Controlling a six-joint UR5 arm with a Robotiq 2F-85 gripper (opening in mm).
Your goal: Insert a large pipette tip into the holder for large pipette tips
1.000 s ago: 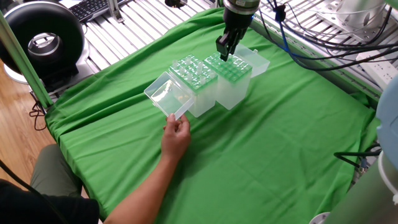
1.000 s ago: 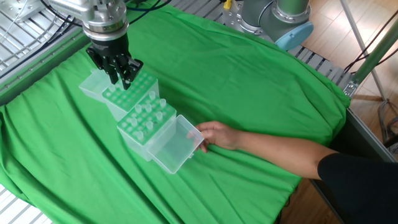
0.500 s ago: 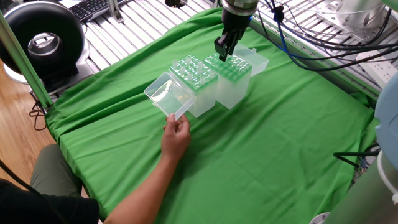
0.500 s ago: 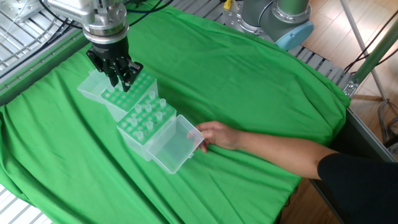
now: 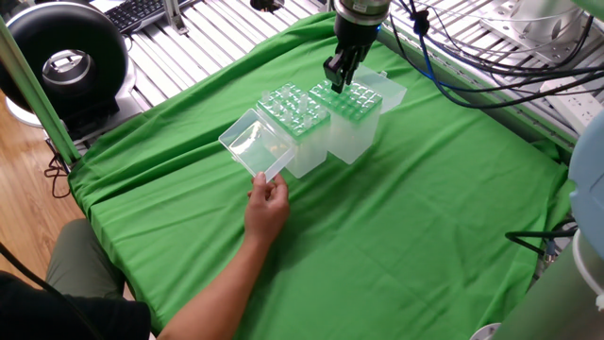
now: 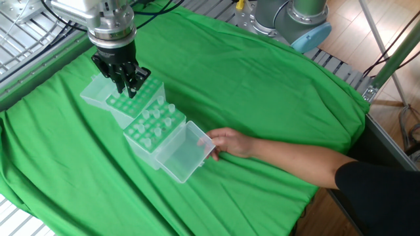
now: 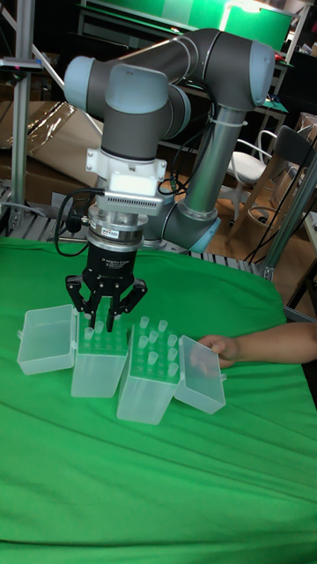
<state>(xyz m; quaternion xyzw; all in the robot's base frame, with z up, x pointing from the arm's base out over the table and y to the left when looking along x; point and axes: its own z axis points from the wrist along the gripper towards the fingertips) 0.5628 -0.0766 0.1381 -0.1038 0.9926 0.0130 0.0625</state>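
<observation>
The holder for large pipette tips (image 5: 354, 118) (image 6: 134, 103) (image 7: 99, 368) is the taller translucent box with a green grid top. Its clear lid (image 5: 385, 87) (image 6: 97, 97) (image 7: 46, 339) hangs open behind it. My gripper (image 5: 336, 81) (image 6: 125, 89) (image 7: 107, 322) points straight down over the holder's top, near the lid-side edge. Its fingers are drawn together on a thin translucent large pipette tip (image 7: 107, 328), which is hard to make out. The tip's lower end is right at the grid.
A shorter grid-topped box (image 5: 294, 118) (image 6: 152, 128) (image 7: 150, 374) with several tips stands against the holder. A person's hand (image 5: 267, 203) (image 6: 230, 141) (image 7: 224, 348) holds its open lid (image 5: 253, 146) (image 6: 187, 152). Green cloth covers the table, with metal rails and cables at its edges.
My gripper has crept a little toward the holder's lid side; its fingers stay together. The holder has shifted slightly; the other box and the hand have not moved.
</observation>
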